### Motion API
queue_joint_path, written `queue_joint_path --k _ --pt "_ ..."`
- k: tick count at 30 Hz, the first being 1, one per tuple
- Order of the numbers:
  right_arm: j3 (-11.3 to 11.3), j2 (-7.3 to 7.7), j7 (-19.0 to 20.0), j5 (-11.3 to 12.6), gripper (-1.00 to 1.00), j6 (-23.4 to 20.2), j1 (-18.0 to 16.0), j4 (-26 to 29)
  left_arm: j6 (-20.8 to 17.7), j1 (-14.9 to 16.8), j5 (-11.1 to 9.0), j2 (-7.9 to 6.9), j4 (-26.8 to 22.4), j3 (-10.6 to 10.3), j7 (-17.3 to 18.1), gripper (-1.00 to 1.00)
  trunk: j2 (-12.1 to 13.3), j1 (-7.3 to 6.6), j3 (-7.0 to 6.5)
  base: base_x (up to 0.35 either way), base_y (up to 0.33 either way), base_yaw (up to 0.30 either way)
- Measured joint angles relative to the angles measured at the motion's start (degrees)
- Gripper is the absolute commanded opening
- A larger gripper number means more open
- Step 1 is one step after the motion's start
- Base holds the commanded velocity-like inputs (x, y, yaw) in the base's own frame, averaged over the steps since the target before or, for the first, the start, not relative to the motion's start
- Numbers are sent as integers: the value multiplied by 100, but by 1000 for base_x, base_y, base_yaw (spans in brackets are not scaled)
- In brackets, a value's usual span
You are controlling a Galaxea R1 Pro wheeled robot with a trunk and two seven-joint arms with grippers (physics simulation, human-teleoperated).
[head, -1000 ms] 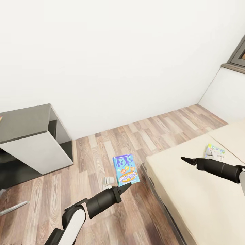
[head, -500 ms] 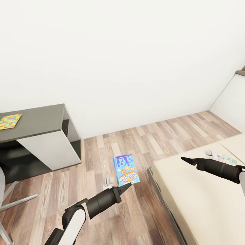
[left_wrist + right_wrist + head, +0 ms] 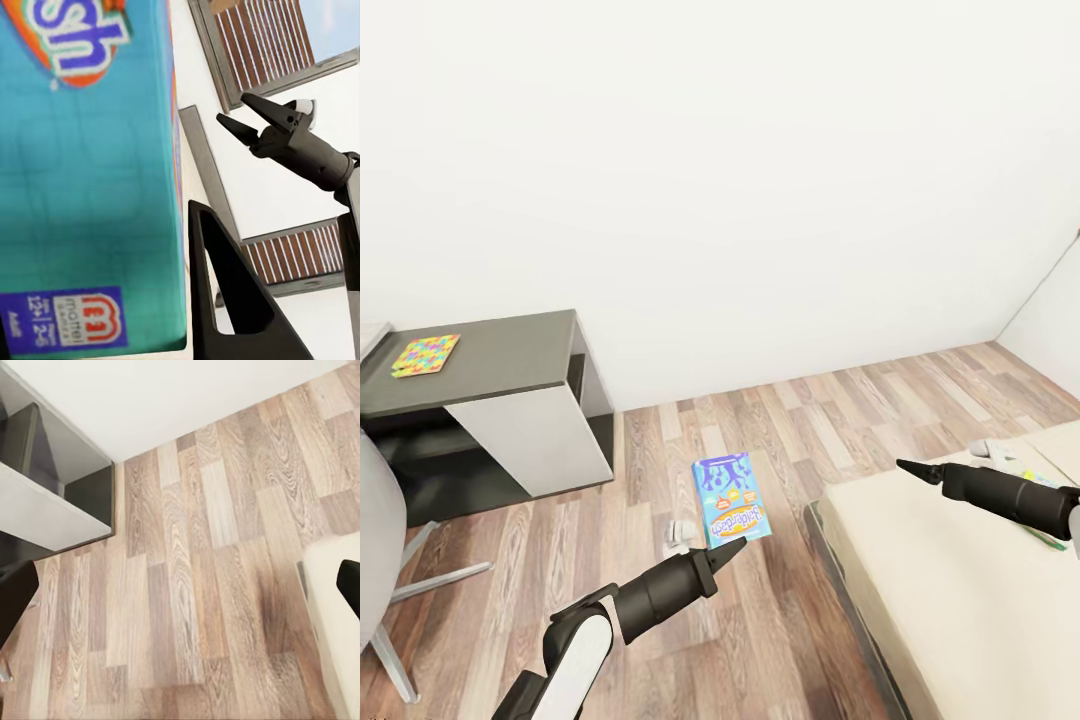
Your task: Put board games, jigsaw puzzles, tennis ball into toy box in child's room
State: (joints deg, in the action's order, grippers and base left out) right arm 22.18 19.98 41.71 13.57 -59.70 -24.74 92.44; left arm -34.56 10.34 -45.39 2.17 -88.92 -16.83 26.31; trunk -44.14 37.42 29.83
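My left gripper (image 3: 725,546) is shut on a blue board game box (image 3: 729,499) with orange and purple lettering, held upright above the wood floor. The box's blue face (image 3: 82,172) is right beside one dark finger (image 3: 232,300). My right gripper (image 3: 908,468) hangs open and empty over the near corner of the beige bed (image 3: 940,600); its spread fingers (image 3: 255,112) show in the left wrist view. One bright jigsaw puzzle (image 3: 426,354) lies on the dark-topped table (image 3: 510,360) at the left. Another colourful game (image 3: 1036,478) peeks out behind my right arm on the bed.
A grey swivel chair (image 3: 378,530) with metal legs stands at the left, in front of the table. The table's white side panel (image 3: 530,440) faces me. Wood-plank floor (image 3: 187,585) runs between table and bed, bounded by a white wall behind.
The whole view has swung left: the table, puzzle and chair have come into sight while the bed and window slid right. Both arms keep their pose, the left still holding the box.
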Motion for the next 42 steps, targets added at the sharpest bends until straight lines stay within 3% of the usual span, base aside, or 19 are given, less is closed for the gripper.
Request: queue_joint_path --k 33,42 --pt "13 40 10 10 100 0 0 0 -8 8 11 8 40 -1 -19 -100 1326 -726 -883 0 0 118" --pt "22 41 181 12 100 -2 0 0 -7 8 11 10 42 -1 -37 -100 1688 -924 -1124 0 0 144"
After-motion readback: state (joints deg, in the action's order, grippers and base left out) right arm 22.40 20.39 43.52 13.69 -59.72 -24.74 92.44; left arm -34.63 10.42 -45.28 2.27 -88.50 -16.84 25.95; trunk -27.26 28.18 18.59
